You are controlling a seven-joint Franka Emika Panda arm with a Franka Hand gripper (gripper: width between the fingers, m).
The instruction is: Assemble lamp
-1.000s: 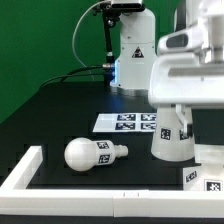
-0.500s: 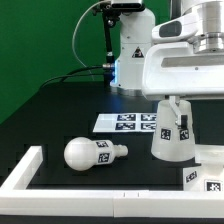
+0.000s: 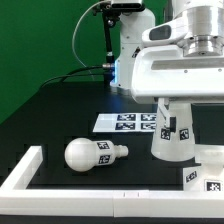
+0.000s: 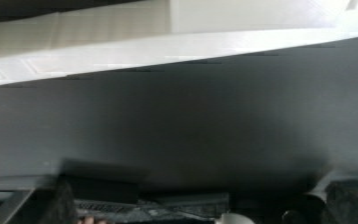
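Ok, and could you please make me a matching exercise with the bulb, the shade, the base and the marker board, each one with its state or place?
Things:
1. bulb
2. shade
3. base
4. marker board

States or places:
A. lies thin and flat
B. at the exterior view's right edge, partly cut off
C. lies on its side
D. stands upright

Right pairs: 1-C; 2-D; 3-B; 4-A
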